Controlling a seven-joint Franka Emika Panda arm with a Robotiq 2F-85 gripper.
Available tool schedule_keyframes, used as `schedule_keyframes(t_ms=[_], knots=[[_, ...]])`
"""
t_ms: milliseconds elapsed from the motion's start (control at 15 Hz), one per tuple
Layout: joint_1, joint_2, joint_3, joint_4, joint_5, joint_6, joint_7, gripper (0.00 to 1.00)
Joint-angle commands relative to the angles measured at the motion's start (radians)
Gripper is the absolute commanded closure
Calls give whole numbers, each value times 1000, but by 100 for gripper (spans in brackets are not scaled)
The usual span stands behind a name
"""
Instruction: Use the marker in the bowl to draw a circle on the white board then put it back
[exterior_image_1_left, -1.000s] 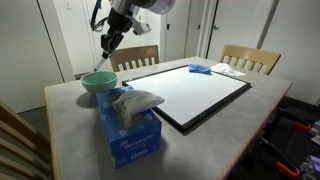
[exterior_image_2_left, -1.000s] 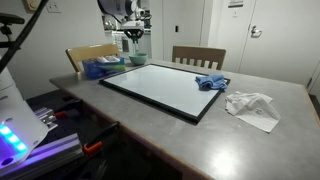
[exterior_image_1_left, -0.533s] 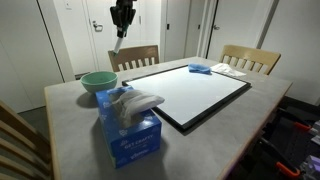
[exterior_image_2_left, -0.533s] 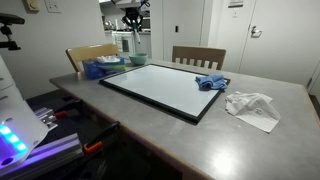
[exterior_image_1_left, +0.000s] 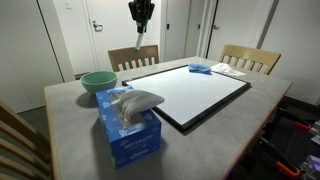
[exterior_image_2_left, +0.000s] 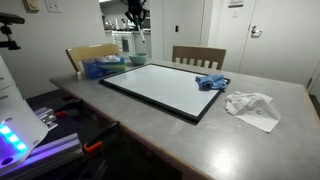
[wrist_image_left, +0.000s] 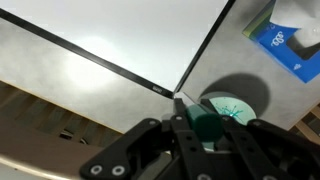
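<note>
We see the black two-finger gripper high in the upper middle of the frame, well above the grey table. Its fingers are clamped on the slim white marker, which hangs tip-down below them. In the wrist view the marker sits between the two fingers at the bottom centre, its tip pointing to the upper left.

The round teal-green bowl stands at the left of the frame, near the table corner. In the wrist view the bowl lies to the right of the marker, and the marker and fingers cover part of it.

The large white board with a thin black frame lies flat across the middle of the table. One of its corners reaches close to the bowl.

The blue cardboard tissue box, with a white tissue standing out of its top, sits just to the lower right of the bowl, in the foreground.

In an exterior view a crumpled blue cloth rests at the board's right edge. A crumpled white paper lies on the table further right.

We count one marker, one bowl, one board, one tissue box, one cloth and one paper. There are three wooden chairs, two behind the table and one in the left foreground.
</note>
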Motion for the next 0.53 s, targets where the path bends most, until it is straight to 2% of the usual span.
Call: schedule_keyframes(t_ms=[0, 200, 467], knots=[[3, -70, -25, -66, 14, -127, 50, 95], [2, -81, -31, -65, 11, -223, 76, 95], [-8, -87, -45, -76, 0, -249, 105, 95]])
